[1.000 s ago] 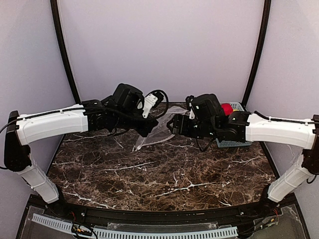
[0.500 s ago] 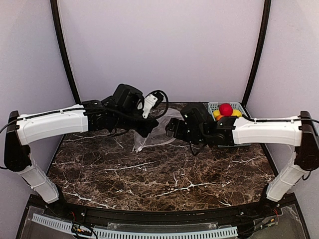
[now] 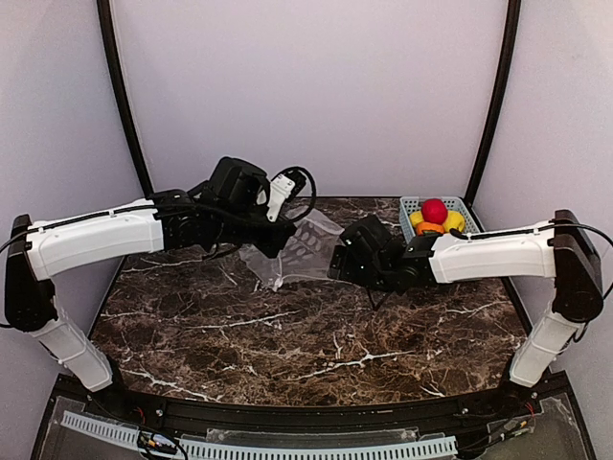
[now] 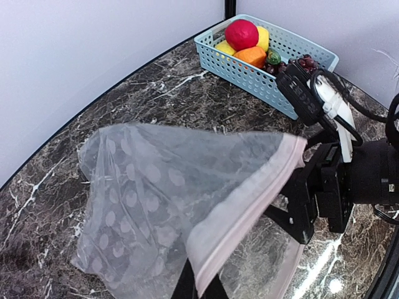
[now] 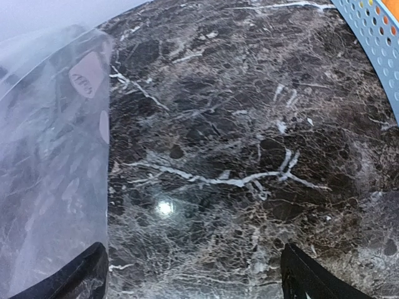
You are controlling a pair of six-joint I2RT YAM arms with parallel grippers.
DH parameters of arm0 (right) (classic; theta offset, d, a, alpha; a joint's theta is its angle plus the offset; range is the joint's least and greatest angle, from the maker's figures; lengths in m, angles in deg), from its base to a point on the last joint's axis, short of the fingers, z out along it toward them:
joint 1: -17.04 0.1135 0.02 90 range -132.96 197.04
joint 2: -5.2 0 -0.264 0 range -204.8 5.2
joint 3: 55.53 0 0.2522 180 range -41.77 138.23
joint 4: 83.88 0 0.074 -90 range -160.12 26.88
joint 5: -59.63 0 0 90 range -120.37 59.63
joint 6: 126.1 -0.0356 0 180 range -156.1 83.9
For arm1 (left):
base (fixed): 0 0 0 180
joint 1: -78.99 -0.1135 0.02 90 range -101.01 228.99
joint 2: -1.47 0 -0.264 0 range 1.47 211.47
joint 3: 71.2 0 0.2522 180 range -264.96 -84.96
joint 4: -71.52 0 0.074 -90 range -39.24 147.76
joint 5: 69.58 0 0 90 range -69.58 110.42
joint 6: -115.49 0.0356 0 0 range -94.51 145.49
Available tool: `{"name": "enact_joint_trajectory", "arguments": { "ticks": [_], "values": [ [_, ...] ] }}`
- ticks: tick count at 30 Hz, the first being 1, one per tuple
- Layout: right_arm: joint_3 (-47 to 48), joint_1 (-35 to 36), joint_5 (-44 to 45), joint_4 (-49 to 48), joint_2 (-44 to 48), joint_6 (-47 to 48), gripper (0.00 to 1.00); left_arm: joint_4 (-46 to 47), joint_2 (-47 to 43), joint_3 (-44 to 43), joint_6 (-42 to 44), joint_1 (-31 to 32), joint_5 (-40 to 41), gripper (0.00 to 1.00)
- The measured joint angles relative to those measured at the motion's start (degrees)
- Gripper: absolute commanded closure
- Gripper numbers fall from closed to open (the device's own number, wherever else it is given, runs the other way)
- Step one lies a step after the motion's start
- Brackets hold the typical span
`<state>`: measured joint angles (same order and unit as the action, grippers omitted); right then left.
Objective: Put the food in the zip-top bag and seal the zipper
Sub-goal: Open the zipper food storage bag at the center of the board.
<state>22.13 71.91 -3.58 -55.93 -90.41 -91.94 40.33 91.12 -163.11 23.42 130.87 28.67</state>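
The clear dotted zip-top bag (image 3: 305,251) hangs above the table at the back centre. My left gripper (image 3: 278,241) is shut on its whitish-pink zipper strip (image 4: 249,202); the black fingers pinch the strip at the bottom of the left wrist view, where the gripper (image 4: 199,288) shows. My right gripper (image 3: 339,261) is wide open and empty at the bag's mouth, with the bag (image 5: 50,162) beside its left finger. The food lies in the light-blue basket (image 3: 462,204): a red apple (image 4: 242,32), an orange piece (image 4: 252,56), yellow pieces (image 4: 263,38) and dark grapes (image 4: 305,62).
The basket (image 4: 249,71) stands at the back right corner, behind the right arm. The dark marble table (image 3: 316,335) runs to a black rim in front. Pale walls stand close behind the bag and basket.
My right gripper has moved left and down, away from the basket, up to the bag's mouth. The left gripper has shifted the held bag slightly left and up.
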Motion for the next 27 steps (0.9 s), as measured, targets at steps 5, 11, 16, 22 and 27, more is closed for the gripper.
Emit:
{"name": "enact_joint_trajectory", "arguments": {
  "ticks": [5, 11, 16, 22, 27],
  "values": [
    [-1.8, -0.6, 0.2, 1.2, 0.0, -0.5, 0.06, 0.0, -1.8, 0.0, 0.8, -1.4, 1.2, 0.99],
    [-1.7, -0.7, 0.2, 1.6, 0.0, 0.6, 0.06, 0.0, -2.0, 0.4, 1.3, -1.7, 0.0, 0.99],
    [-0.4, -1.0, -1.9, 1.8, -0.3, 4.8, 0.05, 0.0, -1.9, 0.4, 1.2, -2.1, -2.5, 0.99],
    [-1.3, -1.2, -9.7, -2.8, 2.0, 13.8, 0.04, 0.0, -0.6, 0.4, 0.9, -2.2, -3.7, 0.99],
    [-4.3, -1.1, -17.4, -8.1, 8.6, 19.5, 0.03, 0.0, 0.7, 0.4, 0.9, -2.2, -3.8, 0.99]
  ]
}}
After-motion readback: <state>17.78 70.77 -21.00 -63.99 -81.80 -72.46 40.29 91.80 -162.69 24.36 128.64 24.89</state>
